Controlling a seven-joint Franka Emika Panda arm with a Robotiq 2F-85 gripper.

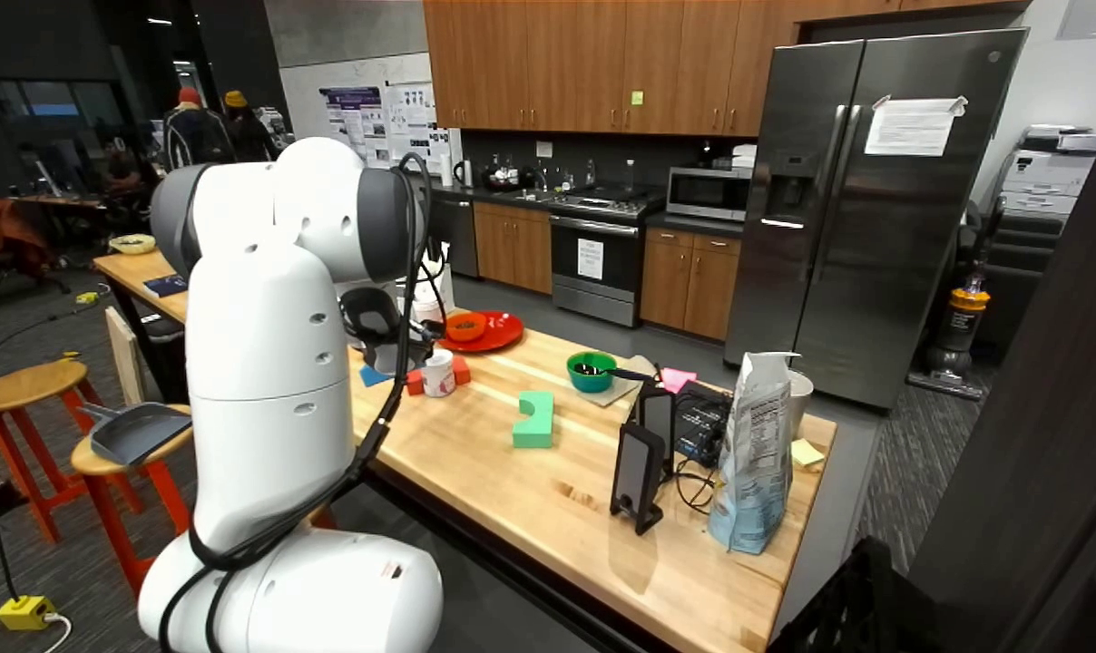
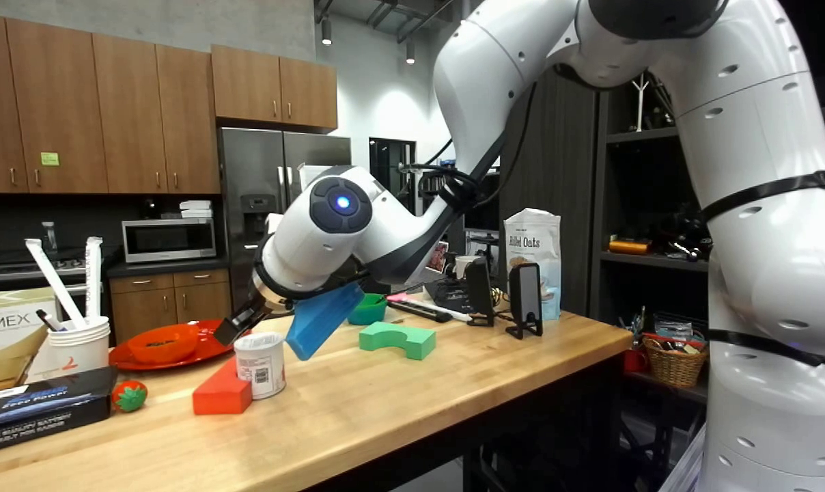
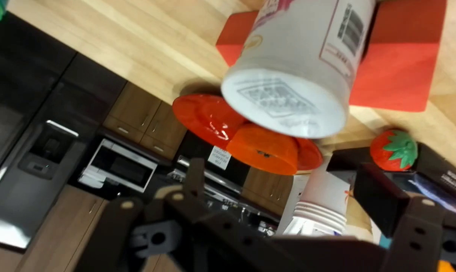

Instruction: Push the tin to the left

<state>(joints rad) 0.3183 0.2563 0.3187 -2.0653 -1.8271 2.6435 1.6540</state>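
Kitchen worktop (image 1: pixel 475 444) shared by hand (image 3: pixel 284 181) and tin (image 2: pixel 259 365)

Wooden cabinets (image 1: pixel 584 68) and a steel refrigerator (image 1: pixel 911 245) are seen in the background in both exterior views. The white, printed tin is stood upright on the worktop beside a red block (image 2: pixel 225 393); red is seen on both sides of it in the wrist view, though whether one block or two is shown cannot be told. Near the tin, the hand is held above the worktop, released, its fingers (image 3: pixel 379 189) spread apart. Close by, an orange bowl (image 2: pixel 163 354) is set on a red plate (image 2: pixel 214 345). Between the tin and two black speakers (image 1: pixel 637 472), a notched green block (image 1: pixel 539 424) is laid. A bag (image 2: pixel 539 249) marked "Rolled Oats" is stood near the speakers.
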